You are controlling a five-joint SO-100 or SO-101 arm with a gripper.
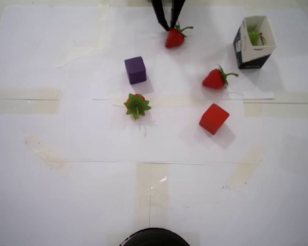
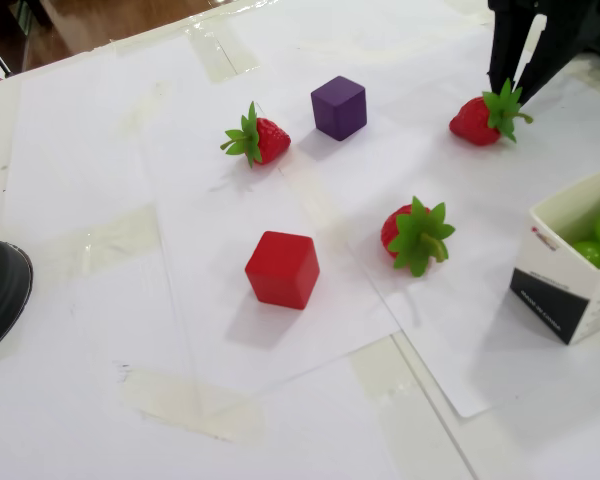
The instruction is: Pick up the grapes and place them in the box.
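The box (image 1: 252, 55) stands at the upper right of the overhead view, with black sides and a white inside. Green grapes (image 1: 253, 37) lie inside it. The fixed view shows the box (image 2: 565, 285) at the right edge with two grapes (image 2: 598, 240) in it. My gripper (image 1: 170, 27) hangs at the top middle of the overhead view, its black fingers pointing down just above a strawberry (image 1: 174, 38). In the fixed view the gripper (image 2: 508, 92) is at the top right over that same strawberry (image 2: 485, 115). The jaws stand slightly apart with nothing between them.
A purple cube (image 1: 135, 69), a red cube (image 1: 214, 118) and two more strawberries (image 1: 216, 78) (image 1: 136, 105) lie spread over the white taped paper. A black round object (image 1: 154, 238) sits at the bottom edge of the overhead view.
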